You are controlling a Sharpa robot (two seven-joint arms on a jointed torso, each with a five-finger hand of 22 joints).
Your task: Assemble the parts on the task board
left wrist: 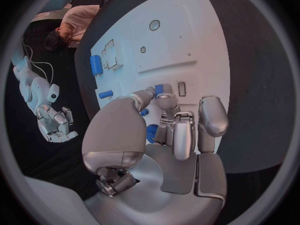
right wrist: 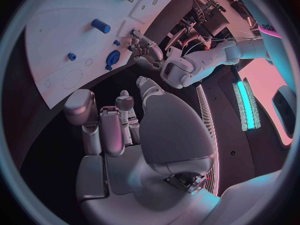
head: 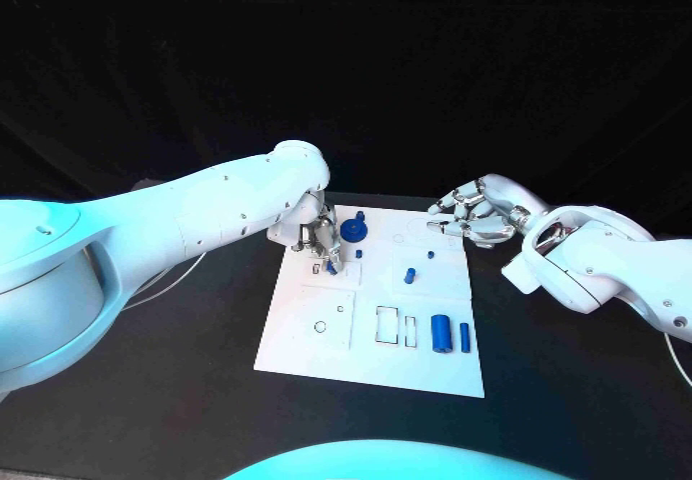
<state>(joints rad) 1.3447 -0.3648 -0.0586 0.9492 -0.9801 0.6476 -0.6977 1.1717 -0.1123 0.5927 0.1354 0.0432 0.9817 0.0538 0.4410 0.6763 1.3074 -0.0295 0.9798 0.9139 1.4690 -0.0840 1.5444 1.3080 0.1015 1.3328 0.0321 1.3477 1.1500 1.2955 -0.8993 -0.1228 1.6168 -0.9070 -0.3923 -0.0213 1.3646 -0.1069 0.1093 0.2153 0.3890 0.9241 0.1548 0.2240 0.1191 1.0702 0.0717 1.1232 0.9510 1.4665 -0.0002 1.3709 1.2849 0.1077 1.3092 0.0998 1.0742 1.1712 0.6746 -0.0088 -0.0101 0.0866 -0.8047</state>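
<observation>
Left hand (head: 320, 238) sits a bit left of the middle of the head view, fingers pinching a small blue part (head: 333, 267) over the white task board (head: 303, 345). I think it should go down slowly and straight. Right hand (head: 473, 217) waits curled and empty by the board's upper right corner.

I see a black surface (head: 173, 400) under everything, a black cloth backdrop (head: 433, 90) behind it, and a thin white cable (head: 170, 276) trailing across it.
</observation>
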